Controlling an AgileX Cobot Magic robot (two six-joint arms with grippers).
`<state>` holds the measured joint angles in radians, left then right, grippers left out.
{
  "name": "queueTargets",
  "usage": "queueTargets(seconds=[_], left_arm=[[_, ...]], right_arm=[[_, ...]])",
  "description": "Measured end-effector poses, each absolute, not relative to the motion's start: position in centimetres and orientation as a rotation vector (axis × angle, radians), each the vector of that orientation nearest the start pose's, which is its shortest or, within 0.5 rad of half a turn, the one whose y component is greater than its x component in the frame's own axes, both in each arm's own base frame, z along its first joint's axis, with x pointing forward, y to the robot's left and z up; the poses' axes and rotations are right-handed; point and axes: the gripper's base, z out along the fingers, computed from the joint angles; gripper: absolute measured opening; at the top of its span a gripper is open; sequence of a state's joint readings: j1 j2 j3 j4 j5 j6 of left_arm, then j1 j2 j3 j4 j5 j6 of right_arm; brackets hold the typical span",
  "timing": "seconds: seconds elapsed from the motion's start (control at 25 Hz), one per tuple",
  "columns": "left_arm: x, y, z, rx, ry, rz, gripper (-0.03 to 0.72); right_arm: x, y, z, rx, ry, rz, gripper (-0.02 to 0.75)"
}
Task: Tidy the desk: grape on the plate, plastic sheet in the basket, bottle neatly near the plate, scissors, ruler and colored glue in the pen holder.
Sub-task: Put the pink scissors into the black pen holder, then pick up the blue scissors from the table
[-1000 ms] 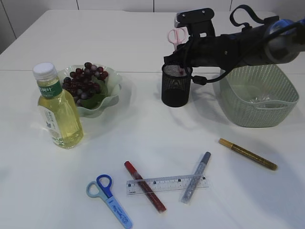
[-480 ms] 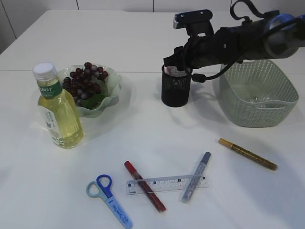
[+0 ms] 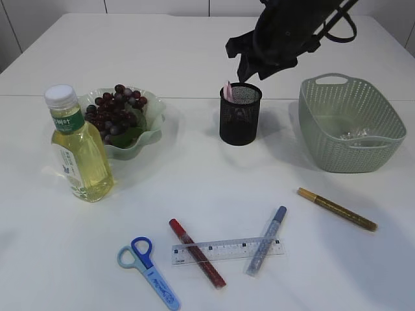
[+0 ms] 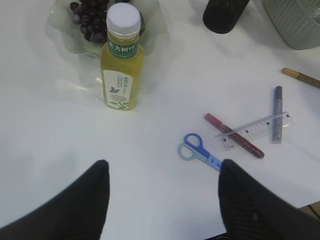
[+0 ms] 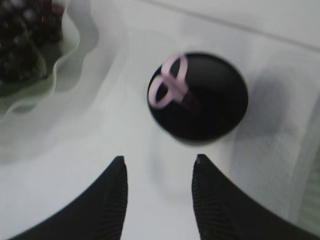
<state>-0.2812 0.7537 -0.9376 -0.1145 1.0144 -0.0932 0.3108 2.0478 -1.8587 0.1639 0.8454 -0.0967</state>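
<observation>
Pink scissors [image 3: 227, 91] stand handle-up in the black mesh pen holder [image 3: 240, 116]. My right gripper [image 5: 160, 159] hangs open and empty above the holder [image 5: 200, 97]; its arm fills the top of the exterior view. Blue scissors [image 3: 148, 262], a clear ruler [image 3: 227, 249], and red [image 3: 196, 262], silver [image 3: 266, 240] and gold [image 3: 337, 208] glue pens lie at the table's front. Grapes [image 3: 117, 107] fill the green plate [image 3: 152, 133], with the bottle [image 3: 78, 152] upright beside it. My left gripper [image 4: 163, 165] is open, high over the front left of the table.
The green basket [image 3: 350, 123] stands at the right with something clear and crinkled [image 3: 353, 136] on its bottom. The red pen lies partly under the ruler, and the silver pen crosses the ruler's right end.
The right gripper let go of the pink scissors, which dropped into the pen holder, then opened and rose up away from it. The left arm has not moved.
</observation>
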Motion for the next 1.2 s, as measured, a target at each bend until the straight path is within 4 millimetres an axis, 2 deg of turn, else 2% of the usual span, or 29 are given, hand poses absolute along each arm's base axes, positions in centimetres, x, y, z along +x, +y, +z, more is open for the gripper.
queueTargets(seconds=[0.16,0.24,0.64,0.8,1.0,1.2], left_arm=[[11.5,-4.4,37.2,0.192,2.323,-0.359,0.498],[11.5,-4.4,37.2,0.192,2.323,-0.363,0.498],[11.3,-4.5,37.0,0.192,2.351,-0.376,0.498],[11.2,-4.5,36.9,0.182,2.373,-0.379,0.498],[11.0,-4.5,36.7,0.150,2.409,-0.392,0.498],[10.7,-4.9,36.6,0.110,2.443,-0.480,0.498]], right_arm=[[42.2,15.4,29.3,-0.496,2.709,0.353,0.349],[41.9,15.5,29.6,-0.505,2.737,0.380,0.349],[41.4,16.0,30.0,-0.496,2.755,0.424,0.349],[40.5,16.3,31.2,-0.514,2.729,0.429,0.349],[38.2,15.9,33.2,-0.523,2.709,0.431,0.349],[35.0,15.2,33.7,-0.532,2.738,0.435,0.349]])
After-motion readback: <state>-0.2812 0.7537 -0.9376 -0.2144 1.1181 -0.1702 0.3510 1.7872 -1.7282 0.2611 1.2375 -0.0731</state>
